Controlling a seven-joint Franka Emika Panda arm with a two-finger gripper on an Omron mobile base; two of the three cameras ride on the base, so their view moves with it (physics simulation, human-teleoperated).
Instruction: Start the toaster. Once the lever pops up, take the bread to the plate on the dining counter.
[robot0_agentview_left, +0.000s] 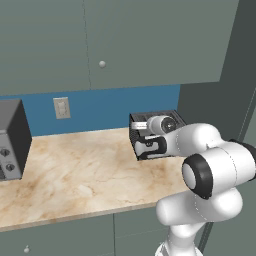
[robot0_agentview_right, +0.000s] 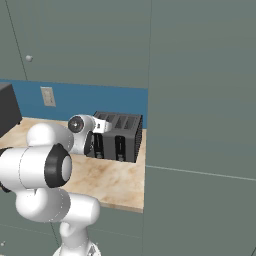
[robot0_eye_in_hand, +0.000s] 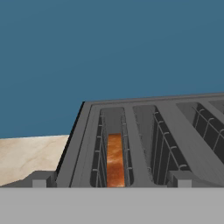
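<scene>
Hand view, near to far: claw (robot0_eye_in_hand: 111, 183) is standing spread wide, its two tips sitting low at bottom left and bottom right, pinching nothing. Just past them the toaster (robot0_eye_in_hand: 148, 140) is filling the lower right, and the bread (robot0_eye_in_hand: 115, 161) is sitting down inside its leftmost slot. Marbled counter (robot0_eye_in_hand: 26, 155) is showing lower left, blue wall (robot0_eye_in_hand: 109, 48) beyond

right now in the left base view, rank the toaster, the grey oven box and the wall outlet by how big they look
1. toaster, though the arm hides part of it
2. grey oven box, cut off by the frame edge, so this ranking is unsure
3. wall outlet, clearly smallest
</scene>
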